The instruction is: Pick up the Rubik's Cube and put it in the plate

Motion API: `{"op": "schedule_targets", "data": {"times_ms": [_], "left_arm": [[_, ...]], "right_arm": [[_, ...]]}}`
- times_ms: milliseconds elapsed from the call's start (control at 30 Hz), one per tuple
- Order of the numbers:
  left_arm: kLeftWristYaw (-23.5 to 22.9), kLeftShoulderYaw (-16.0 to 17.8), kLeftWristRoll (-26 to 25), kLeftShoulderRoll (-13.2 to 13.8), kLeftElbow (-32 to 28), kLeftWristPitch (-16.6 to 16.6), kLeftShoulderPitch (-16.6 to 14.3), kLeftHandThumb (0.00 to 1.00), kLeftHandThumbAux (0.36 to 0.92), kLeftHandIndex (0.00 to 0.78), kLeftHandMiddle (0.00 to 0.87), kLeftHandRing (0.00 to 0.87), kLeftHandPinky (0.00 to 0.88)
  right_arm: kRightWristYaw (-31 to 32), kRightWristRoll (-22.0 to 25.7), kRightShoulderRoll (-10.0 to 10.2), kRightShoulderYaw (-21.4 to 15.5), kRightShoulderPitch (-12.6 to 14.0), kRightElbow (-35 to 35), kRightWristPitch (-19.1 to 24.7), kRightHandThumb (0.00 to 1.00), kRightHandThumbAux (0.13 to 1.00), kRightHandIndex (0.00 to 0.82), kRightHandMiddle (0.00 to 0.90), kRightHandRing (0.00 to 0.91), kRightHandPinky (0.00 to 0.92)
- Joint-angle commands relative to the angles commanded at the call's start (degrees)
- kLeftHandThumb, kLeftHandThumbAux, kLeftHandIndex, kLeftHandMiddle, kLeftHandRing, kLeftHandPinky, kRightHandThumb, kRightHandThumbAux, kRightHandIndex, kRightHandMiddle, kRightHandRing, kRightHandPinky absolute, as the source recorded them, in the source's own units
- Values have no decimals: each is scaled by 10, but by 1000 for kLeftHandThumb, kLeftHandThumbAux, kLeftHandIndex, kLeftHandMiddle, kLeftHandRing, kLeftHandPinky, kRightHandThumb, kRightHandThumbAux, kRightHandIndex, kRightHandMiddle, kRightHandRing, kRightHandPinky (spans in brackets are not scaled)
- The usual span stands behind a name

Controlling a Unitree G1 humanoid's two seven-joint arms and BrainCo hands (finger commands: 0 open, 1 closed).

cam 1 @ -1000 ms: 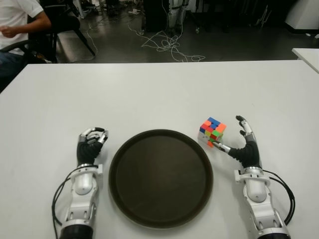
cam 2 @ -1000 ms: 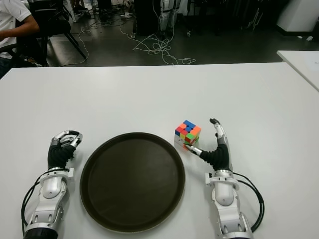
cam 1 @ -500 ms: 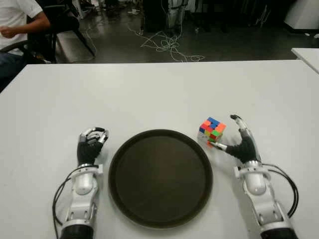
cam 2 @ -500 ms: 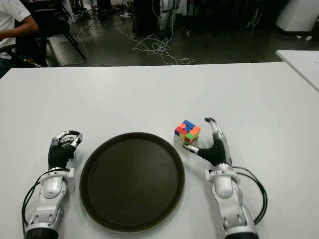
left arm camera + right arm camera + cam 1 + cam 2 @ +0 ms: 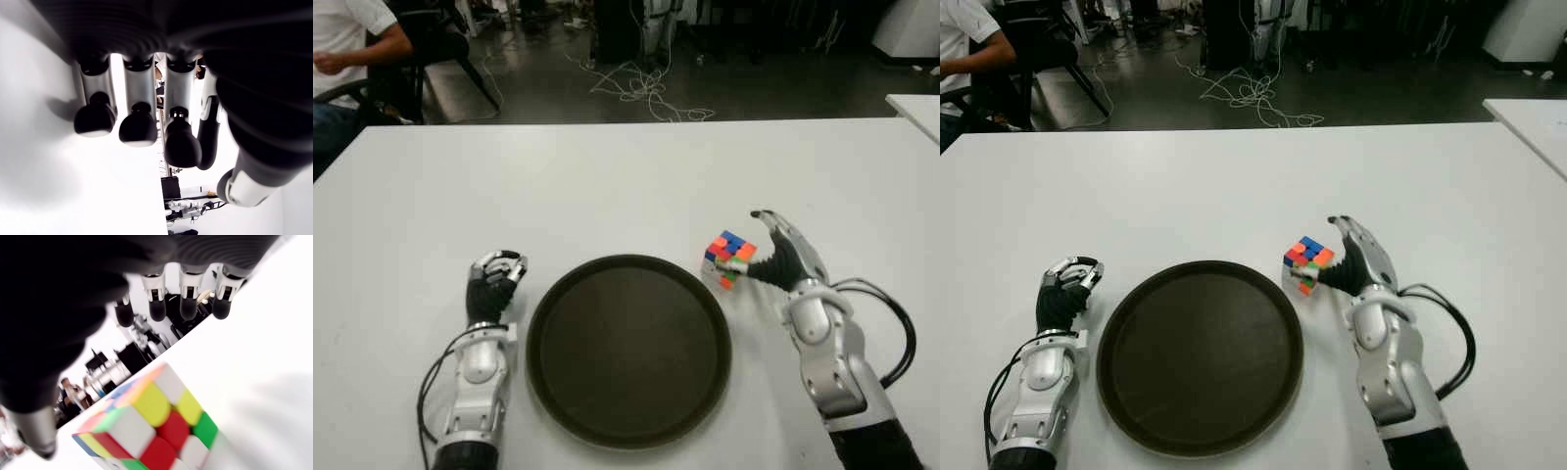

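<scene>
I've got the right hand (image 5: pixel 756 257) spread around the cube (image 5: pixel 728 257), not clamped yet; the cube sits on the table (image 5: pixel 607 186) just off the plate (image 5: pixel 628 348) at 2 o'clock. Grasp, lift and placing remain. Left hand (image 5: pixel 492 286) curled, empty, at the plate's 9 o'clock

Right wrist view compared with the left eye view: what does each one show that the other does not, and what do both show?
Only the right wrist view shows the Rubik's Cube up close. Only the left eye view shows the plate and the curled left hand left of it. Both show a seated person and the cube beside the right hand on the white table.
</scene>
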Motion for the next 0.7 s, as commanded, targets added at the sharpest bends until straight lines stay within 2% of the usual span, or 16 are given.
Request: {"op": "schedule_targets", "data": {"times_ms": [267, 433, 700], "left_arm": [[-10, -4, -4, 2, -5, 0, 4, 718, 700, 445, 818, 828, 819], [-10, -4, -6, 0, -16, 8, 9, 718, 700, 445, 819, 829, 822], [-4, 0, -9, -7, -23, 17, 10, 718, 699, 445, 825, 837, 834]], "right_arm": [[24, -13, -21, 14, -13, -1, 15, 0, 617, 0, 0, 0, 0], [33, -14, -36, 13, -30, 15, 18, 0, 620, 0, 0, 0, 0], [41, -20, -53, 18, -49, 25, 30, 0, 650, 0, 0, 0, 0]]}}
